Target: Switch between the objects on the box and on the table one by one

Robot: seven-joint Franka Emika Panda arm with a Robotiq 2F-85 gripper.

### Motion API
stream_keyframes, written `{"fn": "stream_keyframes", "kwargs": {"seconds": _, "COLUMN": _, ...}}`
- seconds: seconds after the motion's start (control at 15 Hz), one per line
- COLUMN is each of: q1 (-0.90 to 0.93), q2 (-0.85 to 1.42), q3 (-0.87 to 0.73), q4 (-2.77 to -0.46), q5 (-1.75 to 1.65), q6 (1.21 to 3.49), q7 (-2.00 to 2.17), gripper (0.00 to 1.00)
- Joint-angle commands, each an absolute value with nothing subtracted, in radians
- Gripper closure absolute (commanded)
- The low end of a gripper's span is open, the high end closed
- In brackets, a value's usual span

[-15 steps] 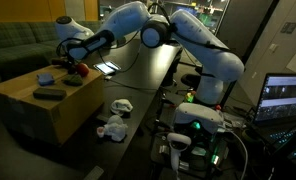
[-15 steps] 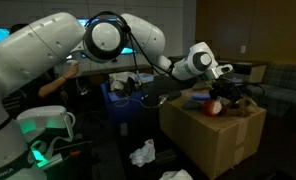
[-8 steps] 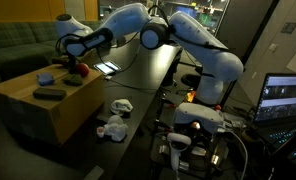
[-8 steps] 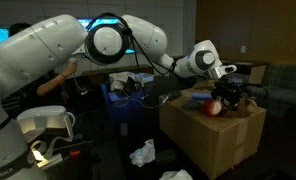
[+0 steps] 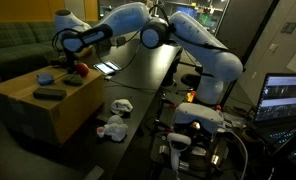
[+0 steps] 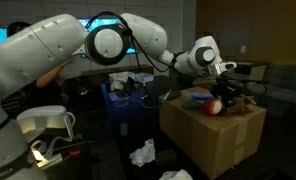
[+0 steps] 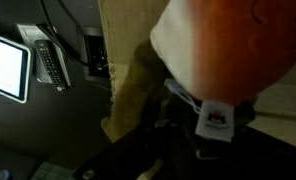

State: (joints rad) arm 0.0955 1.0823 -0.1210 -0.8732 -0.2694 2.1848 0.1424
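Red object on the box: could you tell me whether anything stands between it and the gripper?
Nothing visible does: the gripper hangs right beside the red object, and the dark flat item lies off to the side.

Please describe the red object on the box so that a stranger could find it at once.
Find the big cardboard box on the dark table. On its top, at the side nearest the robot's base, sits a small round object. It alone is red; its neighbours are a blue item and a flat dark bar.
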Motion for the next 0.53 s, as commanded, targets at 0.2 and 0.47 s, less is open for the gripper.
{"fn": "stream_keyframes", "kwargs": {"seconds": 0.2, "q1": 0.119, "q2": 0.975, "q3": -0.103, "q4": -0.905, "q5": -0.259, "q6": 2.184, "q7": 0.092, "gripper": 0.89}}
{"fn": "stream_keyframes", "kwargs": {"seconds": 0.47, "q1": 0.148, "q2": 0.853, "q3": -0.109, "q4": -0.972, "q5": -0.271, "q6": 2.194, "q7": 0.110, "gripper": 0.89}}
